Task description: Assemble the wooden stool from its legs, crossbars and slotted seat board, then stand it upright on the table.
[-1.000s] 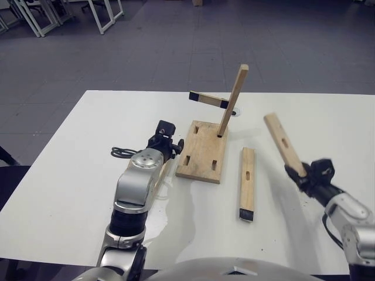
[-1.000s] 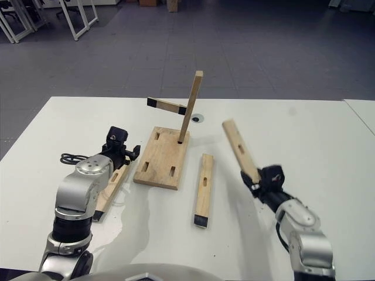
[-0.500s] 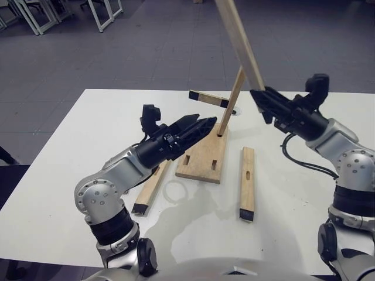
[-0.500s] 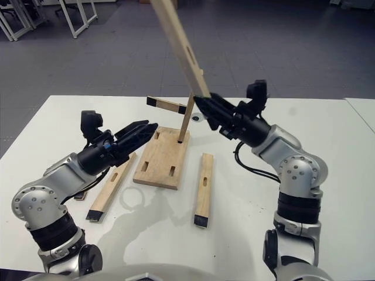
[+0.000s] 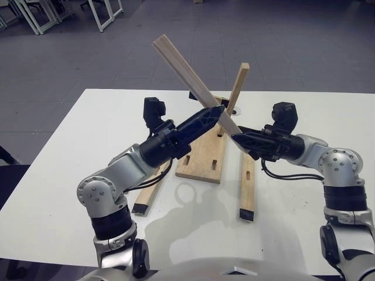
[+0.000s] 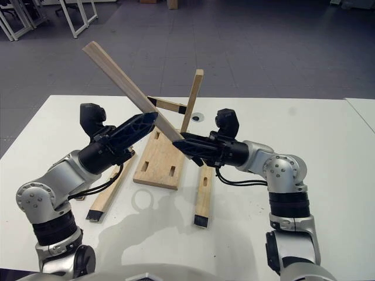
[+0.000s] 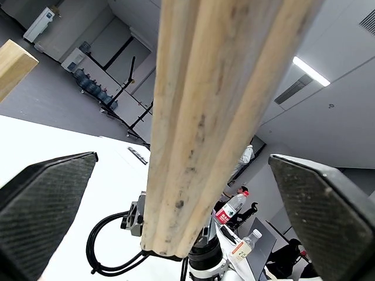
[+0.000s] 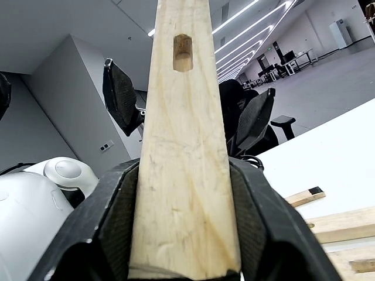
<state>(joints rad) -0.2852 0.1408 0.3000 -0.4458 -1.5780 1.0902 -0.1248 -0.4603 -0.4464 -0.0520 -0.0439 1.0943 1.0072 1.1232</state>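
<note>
Two end effectors meet above the flat rectangular wooden seat board with slots (image 5: pixel 201 157), which lies on the white table (image 5: pixel 64 175). My right end effector (image 5: pixel 240 139) hangs near the board's right edge, clamped on the lower end of a long pale wooden leg with an oval slot (image 5: pixel 186 71). From there the leg slants up across the board toward its far left, with the free end high in the air. My left end effector (image 5: pixel 212 113) comes in from the board's left side and sits at the slanted leg just above my right one's grip. Its fingers (image 7: pixel 50 205) are spread wide with the leg between them, and I cannot tell whether either touches the wood. A second pale wooden leg (image 5: pixel 234 93) stands in a slot at the board's far right corner, leaning slightly to the right. A short wooden crossbar with black ends (image 6: pixel 167 105) sticks out from it to the left, above the board's far edge. A third wooden leg with a black tip (image 5: pixel 248 186) lies flat on the table just beside the board's right edge, roughly parallel to it. A fourth wooden piece with a black tip (image 5: pixel 147 192) lies flat beside the board's left edge, partly under my left arm.
</note>
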